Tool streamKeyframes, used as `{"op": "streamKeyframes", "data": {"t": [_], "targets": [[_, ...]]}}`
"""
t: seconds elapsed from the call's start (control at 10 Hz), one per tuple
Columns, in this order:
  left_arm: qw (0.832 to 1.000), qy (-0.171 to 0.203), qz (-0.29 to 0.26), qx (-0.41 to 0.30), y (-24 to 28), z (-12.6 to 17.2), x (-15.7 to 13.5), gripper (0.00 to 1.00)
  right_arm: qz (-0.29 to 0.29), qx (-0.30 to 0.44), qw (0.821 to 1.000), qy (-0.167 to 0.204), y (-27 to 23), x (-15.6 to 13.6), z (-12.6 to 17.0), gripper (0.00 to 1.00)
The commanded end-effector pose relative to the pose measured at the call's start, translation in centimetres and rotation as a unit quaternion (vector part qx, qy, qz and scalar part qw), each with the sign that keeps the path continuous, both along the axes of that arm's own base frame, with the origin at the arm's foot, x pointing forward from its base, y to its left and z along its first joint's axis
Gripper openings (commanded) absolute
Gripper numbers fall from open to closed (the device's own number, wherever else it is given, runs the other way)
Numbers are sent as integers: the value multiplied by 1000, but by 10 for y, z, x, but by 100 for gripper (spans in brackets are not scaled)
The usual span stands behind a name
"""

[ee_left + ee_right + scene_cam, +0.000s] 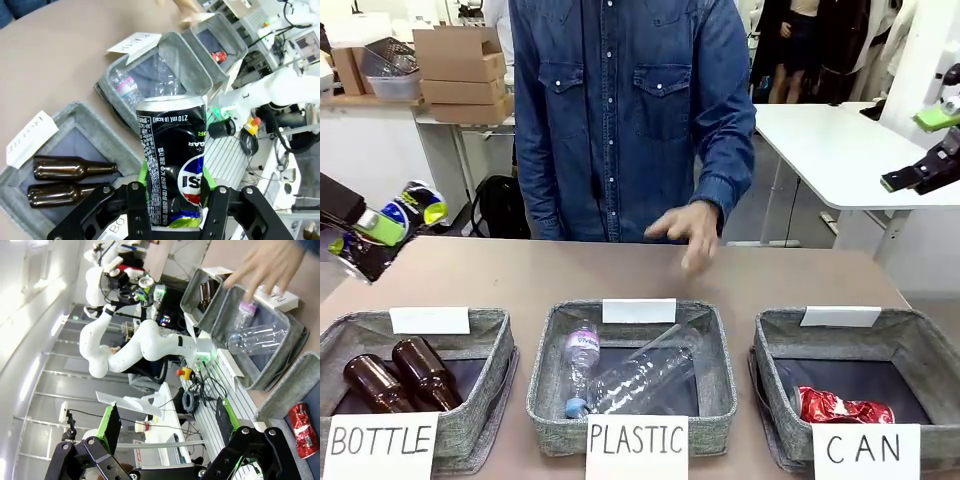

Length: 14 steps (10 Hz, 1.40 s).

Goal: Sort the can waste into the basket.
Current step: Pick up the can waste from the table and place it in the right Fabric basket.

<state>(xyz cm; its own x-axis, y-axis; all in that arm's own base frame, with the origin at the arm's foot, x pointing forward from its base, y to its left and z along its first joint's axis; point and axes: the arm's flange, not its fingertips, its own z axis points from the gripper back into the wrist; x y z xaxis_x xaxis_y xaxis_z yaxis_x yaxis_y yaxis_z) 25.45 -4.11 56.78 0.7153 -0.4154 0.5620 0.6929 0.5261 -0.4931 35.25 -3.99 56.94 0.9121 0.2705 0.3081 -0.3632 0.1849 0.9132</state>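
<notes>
My left gripper (404, 222) hangs above the table's far left edge, shut on a dark blue and silver Pepsi can (413, 200). In the left wrist view the dented can (175, 150) stands upright between the green pads (143, 172). A red crushed can (844, 408) lies inside the grey basket (776, 345) signed "CAN" at the front right. That basket (235, 42) and the red can (218, 56) also appear far off in the left wrist view. My right gripper (926, 148) is open and empty, high at the right edge, its fingers (111, 426) spread wide.
A basket signed "PLASTIC" (545, 370) with clear bottles sits in the middle. One signed "BOTTLE" (490, 385) with two brown bottles sits at the left. The person stands at the far side, one hand (688, 232) hovering over the table behind the middle basket.
</notes>
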Motion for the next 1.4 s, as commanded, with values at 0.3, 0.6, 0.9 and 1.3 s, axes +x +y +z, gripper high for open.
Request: {"op": "streamKeyframes", "data": {"t": [0.3, 0.6, 0.9, 1.3], "targets": [[1000, -11, -26, -3, -17, -10, -2, 39, 6, -3, 1000, 3, 5, 2, -2, 100], [995, -23, -95, 27, -84, -12, 14, 39, -7, -22, 1000, -21, -27, -47, 23, 100], [984, -104, -126, 66, -194, -20, 30, 39, -108, -40, 993, -19, -96, -127, 39, 100], [922, -252, -295, 12, -365, -47, 12, 39, -160, -121, 979, 33, -150, -220, -22, 100]]}}
